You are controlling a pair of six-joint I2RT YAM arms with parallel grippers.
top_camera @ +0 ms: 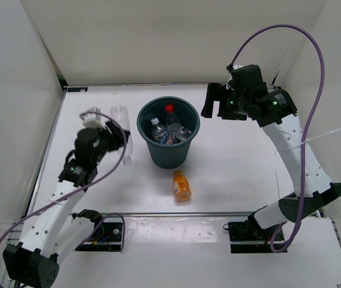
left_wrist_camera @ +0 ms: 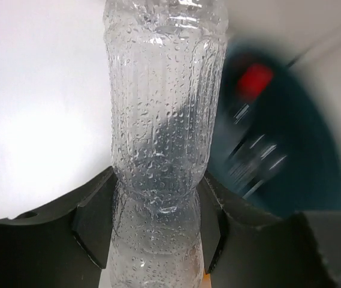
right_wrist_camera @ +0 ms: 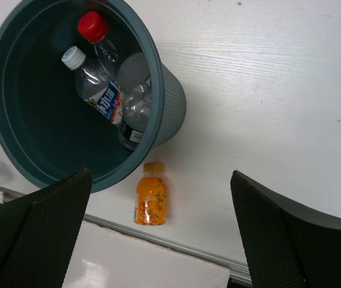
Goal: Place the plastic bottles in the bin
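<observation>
Left claw (left_wrist_camera: pixel 156 223) is pinched on the plain bottle (left_wrist_camera: pixel 164 108): a finger on each side of its lower body, the clear ribbed shell beaded with droplets and running up and out of frame. The bin (right_wrist_camera: pixel 173 105) sits just right of that claw, blurred in my wrist view. Right claw (top_camera: pixel 217 103) is spread wide with nothing in it, hanging above the bench (right_wrist_camera: pixel 278 90) on the bin's far-right side. Below it, the bin has three bottles in it: red cap (right_wrist_camera: pixel 92 27), blue label (right_wrist_camera: pixel 98 90), and one more clear one (right_wrist_camera: pixel 135 105). The orange bottle (right_wrist_camera: pixel 150 201) lies on its side on the bench, just beside the bin's base, framed between my right fingers.
</observation>
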